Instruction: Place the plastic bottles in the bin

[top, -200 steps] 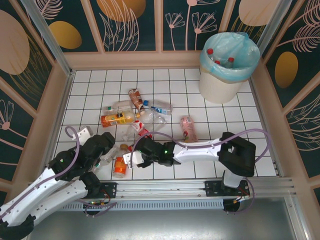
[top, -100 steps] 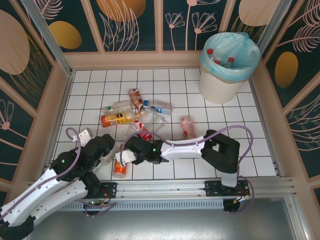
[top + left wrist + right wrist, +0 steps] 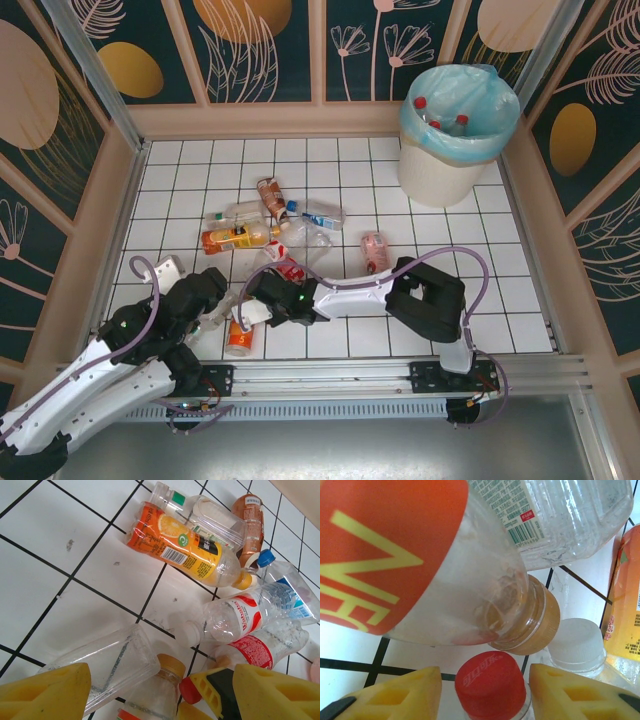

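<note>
Plastic bottles point(image 3: 270, 225) are seen lying scattered on the white tiled table point(image 3: 500, 300), well apart from the bin point(image 3: 440, 175) in the far right corner, where a few red-capped ones are already lodged.

Over the last second the right arm has been folded in and swung further left, so the right gripper point(image 3: 245, 312) is now brought to the near-left cluster. In the right wrist view its yellow fingers point(image 3: 395, 697) are held apart on either side of a red cap point(image 3: 490, 682), with a thin gap left at each side. No grip is made yet, and a pinch on that cap is judged to be under way.

A tan-capped bottle with an orange label point(image 3: 420, 555) is lying just above the red cap, and a white cap point(image 3: 577, 642) is found just beside the right-hand finger; either could be nudged or caught.

The left gripper point(image 3: 160, 695) has hardly been moved. It is held open well above the same cluster, with a clear square bottle point(image 3: 110, 660) under one finger. Both grippers are crowded close together, so contact between them is judged a risk.
</note>
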Controlling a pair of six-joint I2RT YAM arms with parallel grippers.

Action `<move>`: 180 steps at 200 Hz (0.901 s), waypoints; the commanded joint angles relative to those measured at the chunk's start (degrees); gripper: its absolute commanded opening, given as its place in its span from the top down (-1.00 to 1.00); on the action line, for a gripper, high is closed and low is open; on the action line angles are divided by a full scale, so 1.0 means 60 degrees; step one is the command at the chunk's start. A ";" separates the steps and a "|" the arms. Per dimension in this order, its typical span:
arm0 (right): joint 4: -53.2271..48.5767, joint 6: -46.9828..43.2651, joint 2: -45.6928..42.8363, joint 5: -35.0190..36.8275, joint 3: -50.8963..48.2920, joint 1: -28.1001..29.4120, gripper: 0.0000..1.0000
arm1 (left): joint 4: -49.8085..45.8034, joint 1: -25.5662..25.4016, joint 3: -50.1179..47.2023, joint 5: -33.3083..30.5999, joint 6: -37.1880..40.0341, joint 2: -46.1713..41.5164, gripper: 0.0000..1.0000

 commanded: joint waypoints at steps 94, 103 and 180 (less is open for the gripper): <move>-0.0904 0.0733 -0.1744 0.0348 -0.0634 0.0205 0.52 | 0.1123 0.0048 0.0814 -0.0326 0.1815 0.0820 -0.47; -0.0849 0.0924 -0.1981 0.0357 -0.0784 0.0200 0.56 | 0.1395 0.0047 0.1003 -0.0412 0.2009 0.1025 -0.47; -0.0442 0.2642 -0.4407 0.0671 -0.1217 0.0019 0.63 | 0.3263 0.0047 0.2099 -0.0736 0.4040 0.2031 -0.51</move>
